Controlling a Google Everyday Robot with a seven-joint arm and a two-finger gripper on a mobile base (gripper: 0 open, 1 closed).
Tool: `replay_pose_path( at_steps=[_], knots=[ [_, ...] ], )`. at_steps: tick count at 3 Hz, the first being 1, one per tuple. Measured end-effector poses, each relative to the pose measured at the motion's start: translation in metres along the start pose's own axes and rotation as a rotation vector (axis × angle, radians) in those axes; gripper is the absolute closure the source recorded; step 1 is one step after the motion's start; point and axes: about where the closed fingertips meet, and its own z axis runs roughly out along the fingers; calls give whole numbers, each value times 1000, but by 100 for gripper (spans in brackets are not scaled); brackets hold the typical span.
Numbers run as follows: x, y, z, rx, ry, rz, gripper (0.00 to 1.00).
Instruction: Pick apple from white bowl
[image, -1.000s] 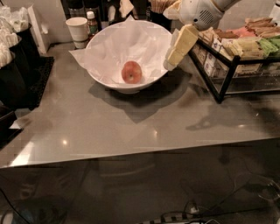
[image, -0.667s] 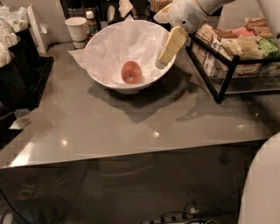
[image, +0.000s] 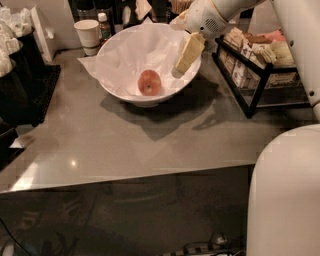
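Note:
The apple (image: 149, 82), reddish-orange with a paler patch, lies at the bottom of the white bowl (image: 125, 95), which is lined with crinkled white paper and stands on the grey table. My gripper (image: 181, 67) hangs over the bowl's right side, its pale fingers pointing down and to the left. It is to the right of the apple and a little above it, not touching it. It holds nothing that I can see.
A black wire rack (image: 252, 75) of packets stands right of the bowl. A white paper cup (image: 88, 35) and a small bottle (image: 103, 26) stand behind the bowl. Dark containers (image: 20, 75) line the left edge. My white arm (image: 285, 195) fills the lower right.
My gripper has moved left and down, from the bowl's right rim to over its inside, closer to the apple. The apple and bowl have not moved.

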Motion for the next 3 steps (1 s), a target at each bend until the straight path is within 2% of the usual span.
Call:
replay_pose_path(
  at_steps=[1,2,3],
  knots=[
    [3,-5,5,24,-31,11,0],
    [8,-16,42,-30,-68,33,0],
    [12,-21,88,-119,-94,59,0]
  ],
)
